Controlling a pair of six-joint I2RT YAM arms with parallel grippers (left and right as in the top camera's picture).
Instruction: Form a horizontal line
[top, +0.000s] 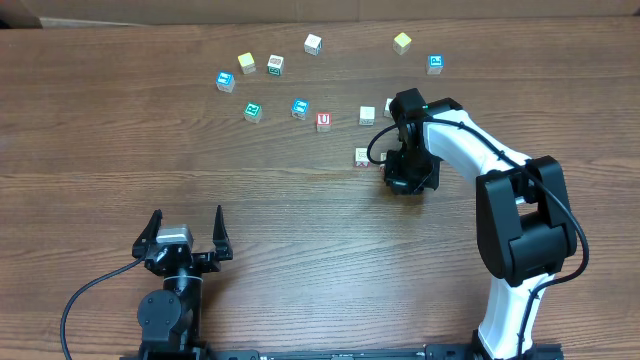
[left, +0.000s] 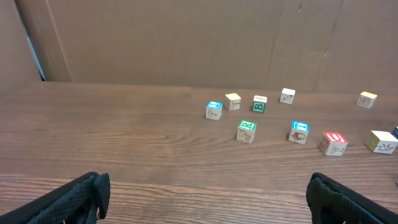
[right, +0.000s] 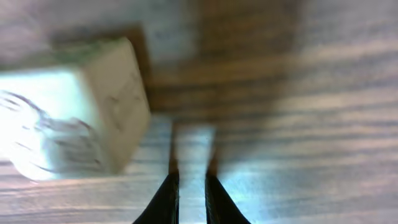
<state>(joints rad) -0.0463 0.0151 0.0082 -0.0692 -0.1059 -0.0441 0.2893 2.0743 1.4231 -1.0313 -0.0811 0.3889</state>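
Note:
No horizontal line stands on the table. Two whitish cubes lie in front. Two more whitish cubes (top: 367, 115) sit behind them, the right one (top: 389, 106) partly hidden by my right arm. My right gripper (top: 405, 180) points down at the table just right of the front cubes. In the right wrist view its fingers (right: 189, 180) are shut with nothing between them, and the blurred whitish cube (right: 74, 112) lies just to their left, apart from them. My left gripper (top: 187, 228) rests near the front edge, wide open (left: 205, 190) and empty.
Loose cubes are scattered across the back: a red "U" cube (top: 323, 121), blue-marked ones (top: 225, 81) (top: 300, 108) (top: 435, 64), green-marked ones (top: 252, 111) (top: 275, 65), yellow ones (top: 247, 62) (top: 402, 42) and a white one (top: 313, 44). A cardboard wall (left: 186, 37) stands behind the table.

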